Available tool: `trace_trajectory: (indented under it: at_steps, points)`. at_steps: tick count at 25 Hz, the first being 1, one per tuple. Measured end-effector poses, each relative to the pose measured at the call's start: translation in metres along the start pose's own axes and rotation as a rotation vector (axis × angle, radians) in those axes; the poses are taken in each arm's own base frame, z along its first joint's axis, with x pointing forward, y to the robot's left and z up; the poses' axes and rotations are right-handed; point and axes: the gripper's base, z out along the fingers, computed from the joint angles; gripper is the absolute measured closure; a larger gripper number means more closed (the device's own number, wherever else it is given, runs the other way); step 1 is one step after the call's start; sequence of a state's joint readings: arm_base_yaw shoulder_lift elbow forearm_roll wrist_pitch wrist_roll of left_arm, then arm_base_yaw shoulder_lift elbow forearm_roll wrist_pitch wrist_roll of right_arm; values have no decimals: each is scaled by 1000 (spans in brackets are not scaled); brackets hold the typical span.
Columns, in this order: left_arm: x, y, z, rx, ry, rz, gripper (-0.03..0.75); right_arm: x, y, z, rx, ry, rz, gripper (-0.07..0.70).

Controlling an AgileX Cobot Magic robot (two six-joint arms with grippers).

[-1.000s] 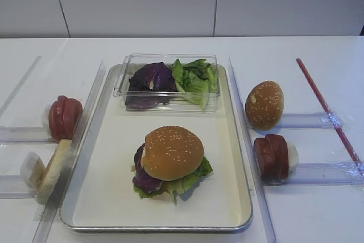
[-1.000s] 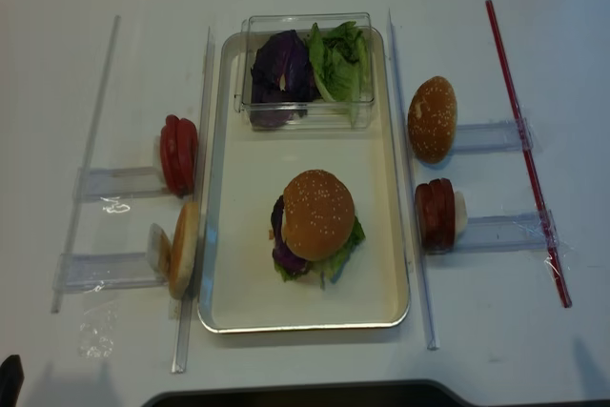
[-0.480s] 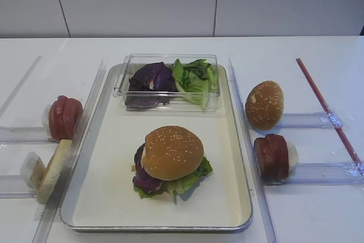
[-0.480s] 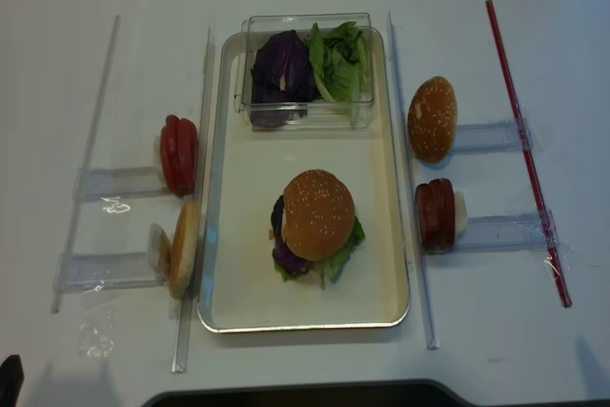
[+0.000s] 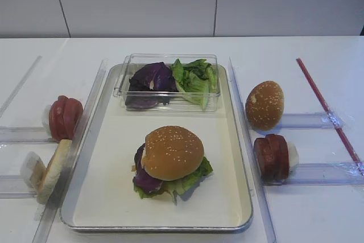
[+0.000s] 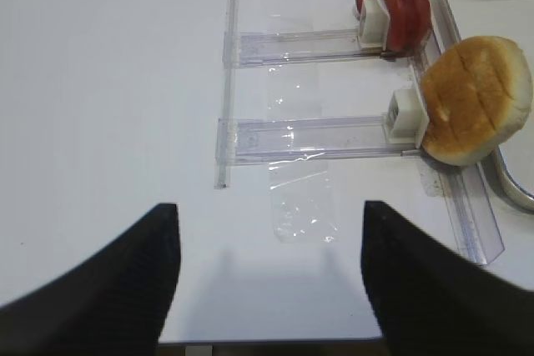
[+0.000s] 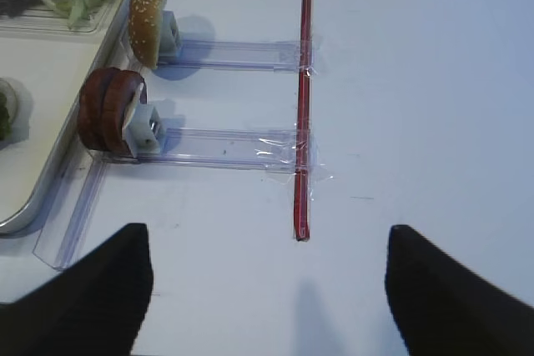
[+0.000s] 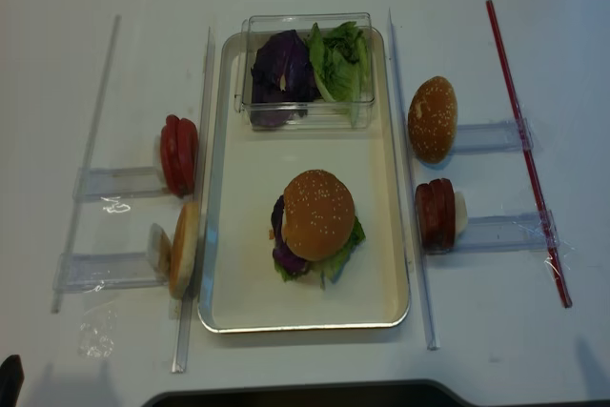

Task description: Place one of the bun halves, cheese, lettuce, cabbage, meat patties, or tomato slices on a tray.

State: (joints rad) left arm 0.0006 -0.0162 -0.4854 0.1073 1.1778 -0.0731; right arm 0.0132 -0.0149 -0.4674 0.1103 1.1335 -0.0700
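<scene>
Nothing differs from the earlier frames; every item lies as before. The sesame bun top (image 5: 172, 152) caps a stack of cabbage and lettuce near the front middle of the tray (image 5: 108, 197), with bare cream floor on all sides of it. A clear box (image 5: 168, 81) of loose leaves spans the tray's far end. The twin bun (image 5: 264, 104) and patties (image 5: 272, 157) stand on edge just right of the rim; tomato slices (image 5: 64, 117) and a pale bun half (image 5: 53, 171) stand left. Both wrist views show the right gripper (image 7: 267, 289) and left gripper (image 6: 271, 277) spread wide, empty (over bare tabletop).
</scene>
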Motion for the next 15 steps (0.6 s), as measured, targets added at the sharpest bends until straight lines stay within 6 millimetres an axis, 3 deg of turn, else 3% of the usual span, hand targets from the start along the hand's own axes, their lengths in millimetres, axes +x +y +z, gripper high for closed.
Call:
trace_trajectory:
  at_steps: [15]
  points:
    - [0,0,0,0,0,0,246,0,0,0,0,-2,0,29]
